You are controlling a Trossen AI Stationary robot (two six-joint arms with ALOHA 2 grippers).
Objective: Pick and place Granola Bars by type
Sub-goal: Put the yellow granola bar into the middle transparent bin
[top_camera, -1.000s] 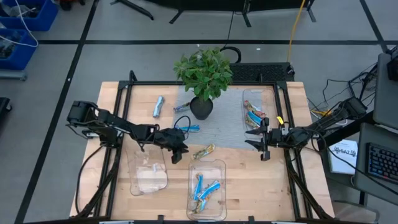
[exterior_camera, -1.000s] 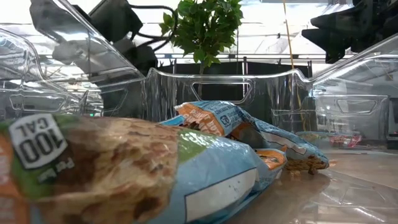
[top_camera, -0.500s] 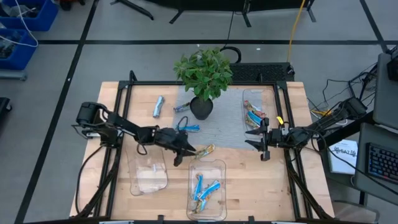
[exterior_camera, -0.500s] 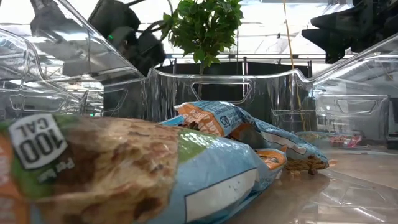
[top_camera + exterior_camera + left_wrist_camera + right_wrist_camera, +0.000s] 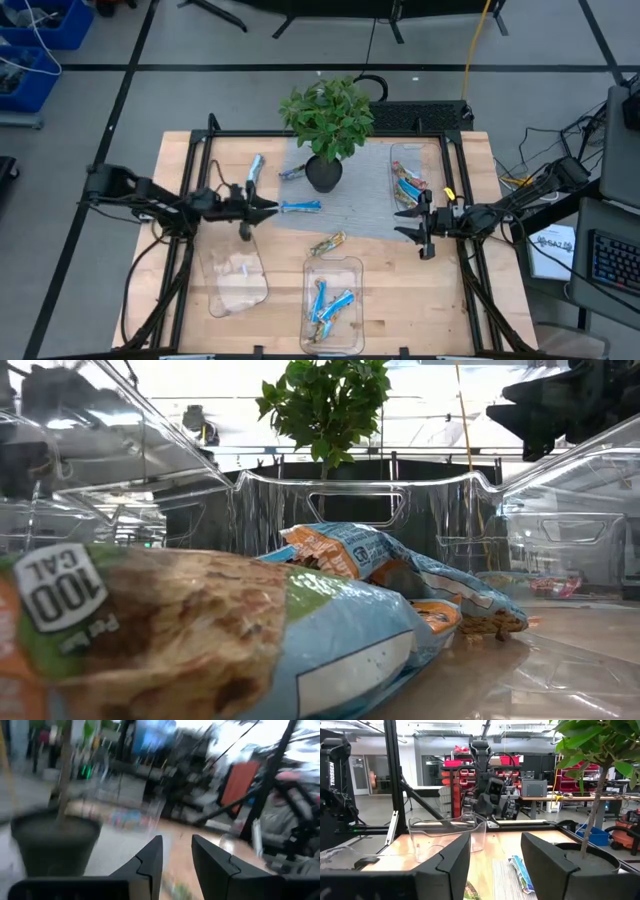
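Left gripper (image 5: pixel 262 207) hovers mid-table just beside a blue bar (image 5: pixel 301 207) on the grey mat (image 5: pixel 360 210), fingers parted a little with nothing between them in the left wrist view. Right gripper (image 5: pixel 412 222) waits by the right tray (image 5: pixel 400 152), jaws spread and empty.

Progress, judged from the layout: partly done. Right tray holds a few bars (image 5: pixel 408 186); front tray (image 5: pixel 331 265) holds about three blue bars (image 5: pixel 330 302); left tray (image 5: pixel 236 285) looks empty.

Left to sort: the blue bar by the left gripper, a silver bar (image 5: pixel 254 170) near the back left, another blue bar (image 5: pixel 293 172) beside the plant pot (image 5: pixel 323 173), and a green/yellow bar (image 5: pixel 328 243) just behind the front tray.

Axis: blue bar by the gripper lies flat, long axis across the table left-right, near end toward the gripper. Silver bar runs roughly front-back. Green/yellow bar sits diagonal.
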